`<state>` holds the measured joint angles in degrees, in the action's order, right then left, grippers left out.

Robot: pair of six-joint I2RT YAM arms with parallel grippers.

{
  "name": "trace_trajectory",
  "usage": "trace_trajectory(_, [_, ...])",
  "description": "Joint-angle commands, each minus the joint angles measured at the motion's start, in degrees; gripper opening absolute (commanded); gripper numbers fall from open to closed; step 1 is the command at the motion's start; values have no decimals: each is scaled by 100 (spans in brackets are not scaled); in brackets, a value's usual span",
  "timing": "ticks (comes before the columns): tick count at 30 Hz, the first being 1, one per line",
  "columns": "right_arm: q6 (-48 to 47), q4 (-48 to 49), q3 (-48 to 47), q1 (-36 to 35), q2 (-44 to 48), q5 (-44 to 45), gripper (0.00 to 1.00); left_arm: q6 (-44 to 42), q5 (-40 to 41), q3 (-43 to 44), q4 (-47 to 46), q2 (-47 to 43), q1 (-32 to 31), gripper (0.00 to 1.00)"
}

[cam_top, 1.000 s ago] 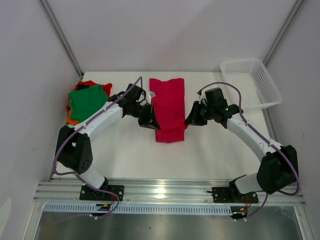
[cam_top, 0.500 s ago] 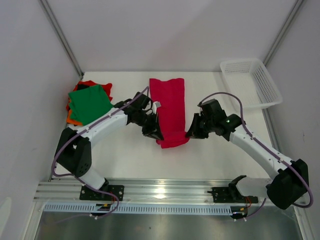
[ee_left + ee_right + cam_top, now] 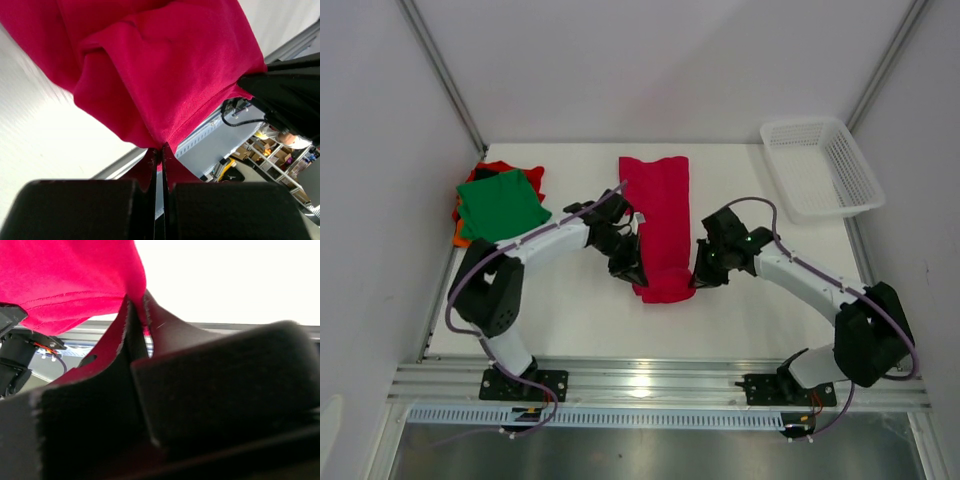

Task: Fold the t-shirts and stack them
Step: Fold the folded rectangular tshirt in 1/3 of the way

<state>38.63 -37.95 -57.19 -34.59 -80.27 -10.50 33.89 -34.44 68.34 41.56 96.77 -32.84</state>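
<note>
A crimson-red t-shirt (image 3: 658,215) lies as a long strip down the middle of the table, its near end lifted and folded over. My left gripper (image 3: 632,275) is shut on that end's left corner, and the cloth (image 3: 165,85) fans out from its pinched tips (image 3: 162,148). My right gripper (image 3: 697,274) is shut on the right corner, with the red hem (image 3: 70,275) caught between its fingers (image 3: 137,307). A green t-shirt (image 3: 500,203) tops a folded pile at the left, over orange (image 3: 463,238) and red (image 3: 503,167) ones.
A white mesh basket (image 3: 820,165) stands at the back right corner. White walls close in the table on three sides, and a metal rail (image 3: 650,380) runs along the near edge by the arm bases.
Both grippers have pulled the shirt's near end towards the front of the table, and the strip now reaches further forward. The folded pile has not moved.
</note>
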Motion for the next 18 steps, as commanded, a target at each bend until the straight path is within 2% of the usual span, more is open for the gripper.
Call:
trace_trajectory(1, [-303, 236, -266, 75, -295, 119, 0, -225, 113, 443, 141, 393, -3, 1])
trace_trajectory(7, [-514, 367, -442, 172, -797, 119, 0, -269, 86, 672, 151, 825, 181, 1])
trace_trajectory(18, [-655, 588, -608, 259, -1289, 31, 0, -339, 51, 822, 194, 1054, 287, 1])
